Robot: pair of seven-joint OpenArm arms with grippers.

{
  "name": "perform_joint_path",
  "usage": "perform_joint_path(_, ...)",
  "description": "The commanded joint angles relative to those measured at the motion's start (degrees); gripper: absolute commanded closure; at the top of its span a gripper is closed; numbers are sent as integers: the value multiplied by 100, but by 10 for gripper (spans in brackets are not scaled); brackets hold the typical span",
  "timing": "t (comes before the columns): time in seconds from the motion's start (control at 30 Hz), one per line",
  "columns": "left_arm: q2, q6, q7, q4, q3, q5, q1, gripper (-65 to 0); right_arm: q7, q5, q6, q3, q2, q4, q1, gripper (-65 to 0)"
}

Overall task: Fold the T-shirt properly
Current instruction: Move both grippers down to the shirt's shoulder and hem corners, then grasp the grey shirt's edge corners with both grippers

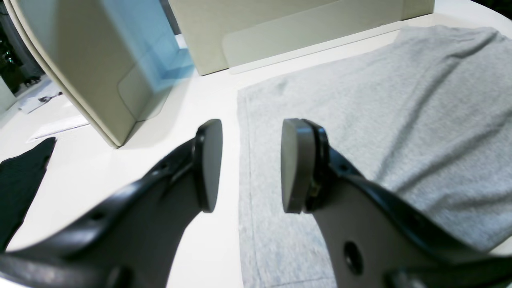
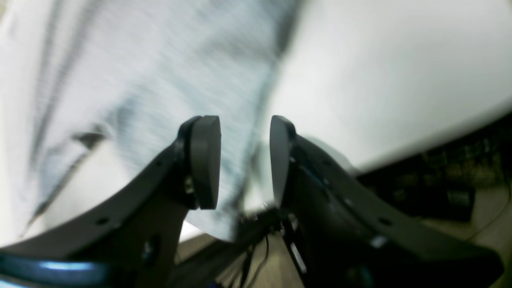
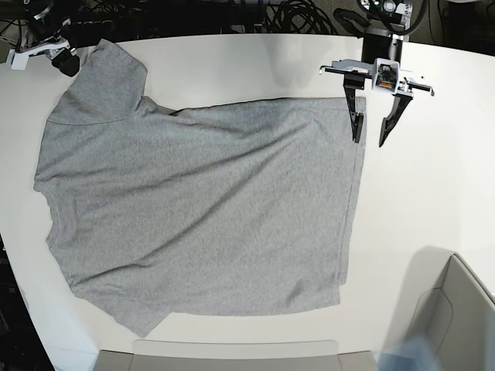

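Left gripper (image 1: 250, 166), left wrist view: jaws spread, empty, above the hem edge of the T-shirt (image 1: 380, 120). Right wrist view: right gripper (image 2: 245, 160) spread, empty, over blurred grey fabric. Base view: one T-shirt lies flat on the table (image 3: 433, 209), plain side up, unfolded; all folds remain.

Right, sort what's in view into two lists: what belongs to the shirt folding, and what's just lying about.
Belongs to the job:
- T-shirt, spread flat, plain side up
- left gripper, open at the hem corner
- right gripper, open

Just lying about:
- beige boxes on the white table
- black cloth
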Motion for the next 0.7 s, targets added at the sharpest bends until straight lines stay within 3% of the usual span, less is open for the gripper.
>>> perform_joint_path(0.0, -79, 38, -123, 92, -8, 4, 15, -251, 85, 97, 99, 33, 83, 39, 28, -213)
perform_joint_path(0.23, -79, 38, -114, 57, -8, -5, 32, -251, 85, 89, 90, -371, 83, -260, 195, -213)
perform_joint_path(0.43, -79, 38, 352, 30, -8, -32, 6, -251, 85, 89, 90, -600, 83, -1113, 538, -213)
perform_joint_path(0.67, -52, 73, 431, 13, -8, -120, 15, -251, -302, 124, 99, -740, -5, -744, 520, -213)
